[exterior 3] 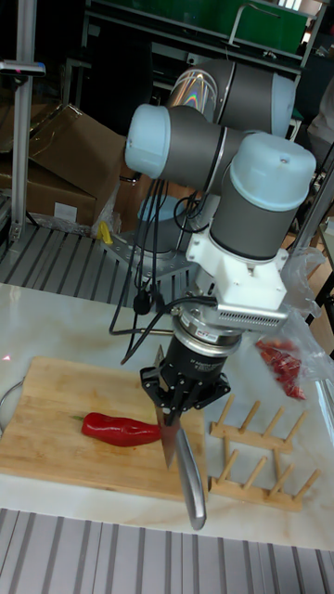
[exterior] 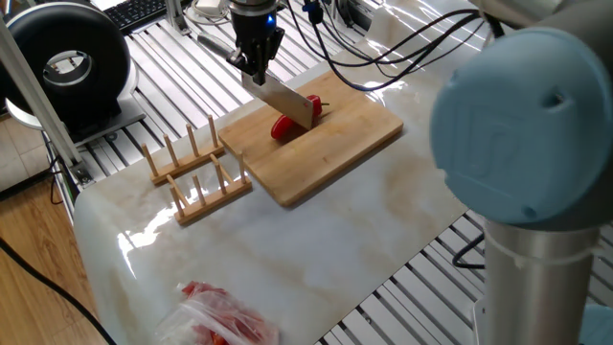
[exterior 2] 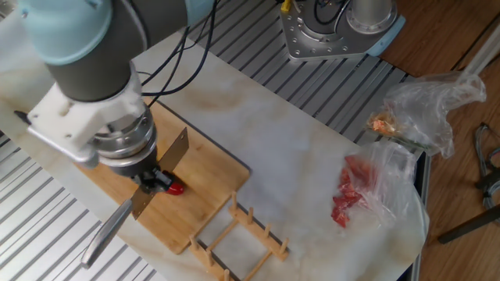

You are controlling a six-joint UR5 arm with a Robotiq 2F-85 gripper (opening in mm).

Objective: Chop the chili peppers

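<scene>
Tall fixed view is giving the clearest look at the work: the gripper (exterior 3: pixel 183 401) is pointing down over the wooden cutting board (exterior 3: pixel 56 436) and its fingers are closing firmly on the top of the blade of a knife (exterior 3: pixel 170 439). The blade of the knife is hanging edge down, and its lower part is hovering above the board just beside the narrow end of the chili pepper (exterior 3: pixel 119 429). From this side I cannot tell if the blade is already touching the pepper or only standing next to it. The pepper is lying flat on the board, whole as far as it is showing, with its thick stem end pointing away from the blade.

One fixed view is showing the same knife (exterior: pixel 284 99) in front of the pepper (exterior: pixel 284 126), so the blade is hiding a part of the red body. The board (exterior: pixel 354 139) is sitting on the pale marble table (exterior: pixel 316 259), and a wooden rack (exterior: pixel 192 172) with upright pegs is standing just beside the board.

The other fixed view is showing the gripper (exterior 2: pixel 148 181) from above, with only a small red piece of the pepper (exterior 2: pixel 175 188) looking out under it. A clear plastic bag (exterior 2: pixel 367 191) with red content is lying well apart from the board (exterior 2: pixel 207 176), near the table edge.
</scene>
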